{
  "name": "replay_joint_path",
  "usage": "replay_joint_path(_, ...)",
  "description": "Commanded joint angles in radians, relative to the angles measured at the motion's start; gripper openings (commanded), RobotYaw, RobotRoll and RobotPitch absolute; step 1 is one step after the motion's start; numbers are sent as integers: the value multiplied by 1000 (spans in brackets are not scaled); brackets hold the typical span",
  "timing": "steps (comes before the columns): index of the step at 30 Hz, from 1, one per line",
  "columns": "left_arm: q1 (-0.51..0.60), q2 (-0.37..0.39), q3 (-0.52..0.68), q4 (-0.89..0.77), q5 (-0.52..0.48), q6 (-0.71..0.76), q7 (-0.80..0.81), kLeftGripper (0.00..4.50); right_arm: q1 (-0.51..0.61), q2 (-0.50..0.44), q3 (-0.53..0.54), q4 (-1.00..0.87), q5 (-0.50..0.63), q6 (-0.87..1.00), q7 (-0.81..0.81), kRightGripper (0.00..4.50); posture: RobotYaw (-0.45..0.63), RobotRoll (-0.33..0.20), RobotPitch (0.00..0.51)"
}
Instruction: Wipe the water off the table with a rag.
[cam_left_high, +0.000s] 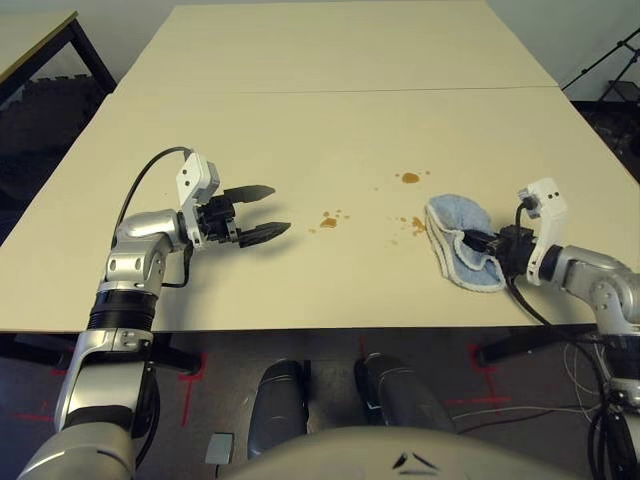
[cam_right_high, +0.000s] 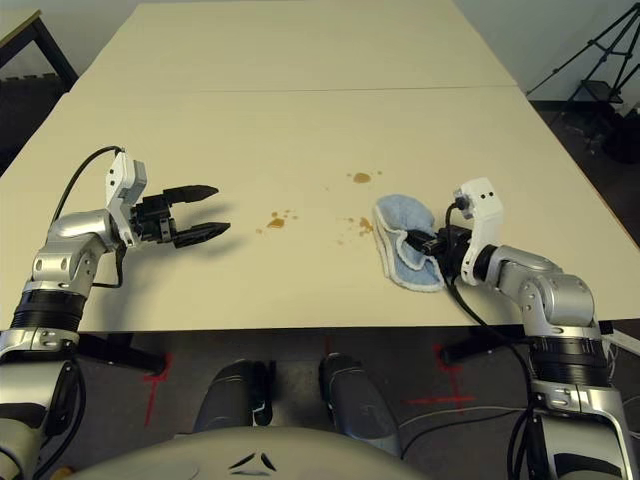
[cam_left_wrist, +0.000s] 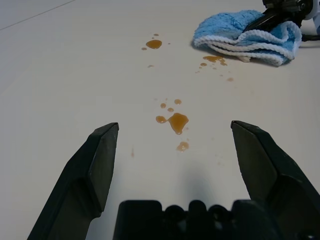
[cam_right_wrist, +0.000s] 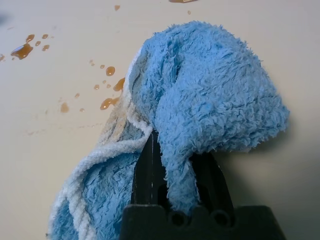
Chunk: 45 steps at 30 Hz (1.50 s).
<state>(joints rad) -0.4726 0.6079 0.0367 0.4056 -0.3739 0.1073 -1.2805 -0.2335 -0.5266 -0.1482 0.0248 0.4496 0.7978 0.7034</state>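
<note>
Left gripper (cam_left_high: 262, 212): fingers spread, grasping nothing, poised above the bench (cam_left_high: 300, 140). Water (cam_left_high: 329, 220): amber drops at bench centre, more just beside the rag (cam_left_high: 460, 240). Rag: bunched on the bench, right of centre. Right gripper (cam_right_high: 432, 243): fingers clenched on the rag.

On the pale desk (cam_right_high: 300, 130), the right gripper (cam_right_high: 425, 243) has its fingers pinched on the near-right side of the blue rag (cam_right_high: 400, 240), which lies bunched beside amber drops of water (cam_right_high: 276, 221). More drops lie farther out. The left gripper (cam_right_high: 210, 210) hovers well apart to the left, fingers spread, pointing toward the spill
</note>
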Motion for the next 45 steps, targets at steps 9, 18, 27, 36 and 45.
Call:
replay_joint_path(9, 11, 6, -18, -19, 11, 8, -11, 4500, -34, 194, 247, -38, -83, 25, -62, 67, -213, 0, 112)
replay_joint_path(18, 17, -1, -20, -26, 9, 8, -5, 4500, -78, 269, 333, -32, -111, 27, -58, 66, -213, 0, 112)
replay_joint_path(27, 24, -6, -20, -31, 8, 7, -1, 4500, -77, 177, 311, -14, -148, 18, -36, 66, -209, 0, 111)
replay_joint_path(36, 24, -3, -18, -18, 9, 1, -3, 4500, -51, -104, 160, 47, -136, -15, 33, 66, -219, 0, 113)
replay_joint_path(45, 11, -3, -21, 8, 14, -9, -11, 4500, -45, -232, 23, 85, -67, 0, 73, 66, -230, 0, 114)
